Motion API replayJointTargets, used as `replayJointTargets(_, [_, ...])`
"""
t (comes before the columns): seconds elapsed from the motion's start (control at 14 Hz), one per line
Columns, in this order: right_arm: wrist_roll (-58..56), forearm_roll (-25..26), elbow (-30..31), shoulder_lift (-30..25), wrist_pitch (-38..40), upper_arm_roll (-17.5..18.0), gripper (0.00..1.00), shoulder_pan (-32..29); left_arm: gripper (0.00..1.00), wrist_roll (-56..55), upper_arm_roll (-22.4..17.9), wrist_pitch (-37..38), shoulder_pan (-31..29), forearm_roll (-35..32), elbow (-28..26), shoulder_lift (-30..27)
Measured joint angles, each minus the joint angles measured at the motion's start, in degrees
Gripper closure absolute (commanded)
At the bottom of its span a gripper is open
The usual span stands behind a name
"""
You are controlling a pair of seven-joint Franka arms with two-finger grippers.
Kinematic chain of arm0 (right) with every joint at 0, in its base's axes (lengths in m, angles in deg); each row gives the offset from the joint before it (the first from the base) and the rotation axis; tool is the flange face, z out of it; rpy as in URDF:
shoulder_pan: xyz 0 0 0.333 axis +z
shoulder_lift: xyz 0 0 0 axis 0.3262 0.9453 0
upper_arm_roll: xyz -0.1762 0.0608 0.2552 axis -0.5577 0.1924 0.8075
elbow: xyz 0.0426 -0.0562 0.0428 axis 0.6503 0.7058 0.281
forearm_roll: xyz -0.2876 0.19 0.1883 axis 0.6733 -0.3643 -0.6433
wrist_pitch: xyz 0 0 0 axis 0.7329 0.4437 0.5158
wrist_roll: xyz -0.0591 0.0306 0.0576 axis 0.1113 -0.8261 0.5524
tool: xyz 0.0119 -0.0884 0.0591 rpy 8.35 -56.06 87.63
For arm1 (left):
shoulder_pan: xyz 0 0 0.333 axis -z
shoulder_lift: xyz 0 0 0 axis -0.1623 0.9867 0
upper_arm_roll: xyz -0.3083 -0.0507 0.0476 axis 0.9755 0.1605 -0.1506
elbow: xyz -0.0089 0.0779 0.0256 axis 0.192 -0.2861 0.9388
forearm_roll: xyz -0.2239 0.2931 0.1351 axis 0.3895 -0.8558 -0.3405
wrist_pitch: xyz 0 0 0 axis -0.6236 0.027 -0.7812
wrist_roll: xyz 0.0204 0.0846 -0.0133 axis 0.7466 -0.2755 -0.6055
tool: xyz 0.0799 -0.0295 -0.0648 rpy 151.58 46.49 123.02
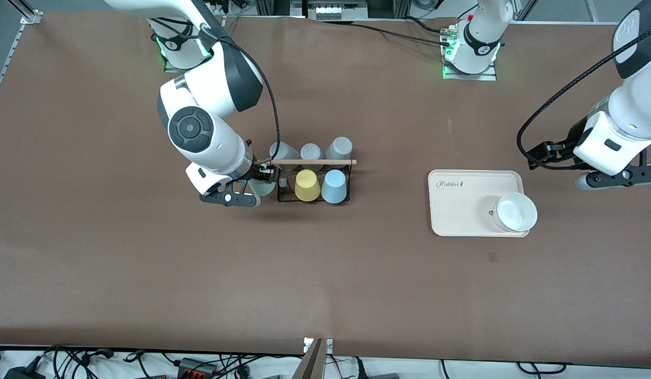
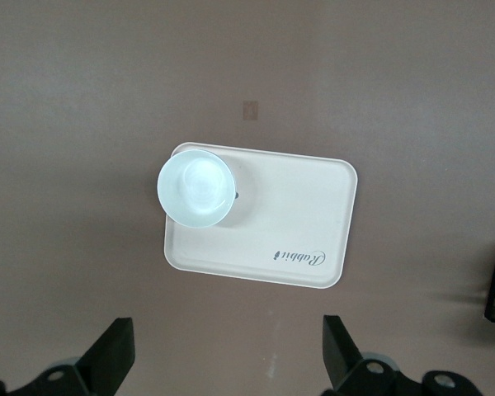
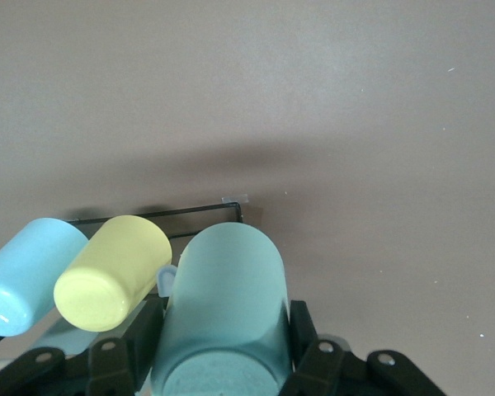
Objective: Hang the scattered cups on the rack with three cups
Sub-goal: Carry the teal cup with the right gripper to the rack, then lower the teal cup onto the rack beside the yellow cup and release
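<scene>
Placement is my concern now: my right gripper (image 1: 258,181) is clamped on the mint green cup (image 3: 224,318), bottom up, at the rack (image 1: 313,179) end toward the right arm's side, beside the yellow cup (image 1: 307,185). I judge I should centre it over the free peg and lower straight, without nudging the yellow one. The light blue cup (image 1: 334,186) already hangs on the rack. My left gripper (image 2: 229,346) waits, fingers spread, over the tray (image 2: 305,231). The right wrist view and the front view show the grip; the front view alone shows the grey cups (image 1: 310,151).
</scene>
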Motion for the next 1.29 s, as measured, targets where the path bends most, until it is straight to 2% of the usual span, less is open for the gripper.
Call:
replayJointTargets(0.43, [5.3,-0.3,-0.1,2.1,-3.4,0.0,0.77,3.1,0.00,0.0,0.0,0.0,0.0,0.0,0.0,0.0])
replayJointTargets(1.29, [5.5,-0.3,-0.2,7.1,-6.4,0.0,0.77,4.2,0.00,0.0,0.0,0.0,0.0,0.0,0.0,0.0])
